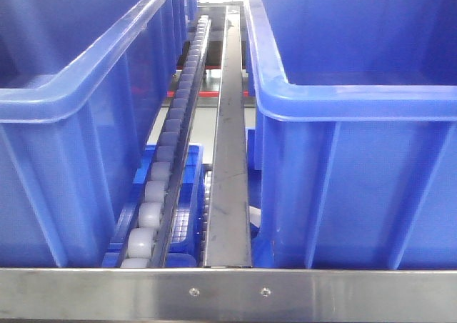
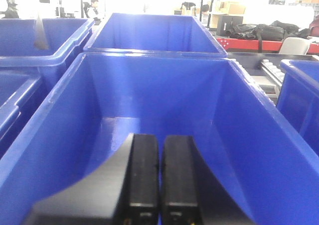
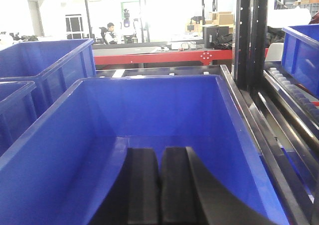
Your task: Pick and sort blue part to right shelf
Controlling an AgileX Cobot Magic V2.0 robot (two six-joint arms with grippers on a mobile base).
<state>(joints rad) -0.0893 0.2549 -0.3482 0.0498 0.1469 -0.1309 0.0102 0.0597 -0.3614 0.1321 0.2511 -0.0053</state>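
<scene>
Both sets of jaws are pressed together with nothing between them: our left gripper [image 2: 159,177] shows its two black fingers [image 2: 143,175] closed to a thin slit, and our right gripper [image 3: 160,185] looks the same. We take this as a resting or searching posture, since neither has anything to carry yet.

Each gripper hangs over the near end of a blue bin, the left bin [image 2: 149,90] and the right bin [image 3: 149,100], pointing along its length; as far as we can see, both bin floors are bare. We cannot find the blue part in any view, so it may be hidden below the fingers or in another bin.

Taking the steel rail [image 1: 230,166] in the front view as our landmark, a roller track [image 1: 168,151] runs just left of it, with one bin further left and another to its right. Beyond the rail's far end, more bins and a red bench [image 3: 164,57] stand well back.
</scene>
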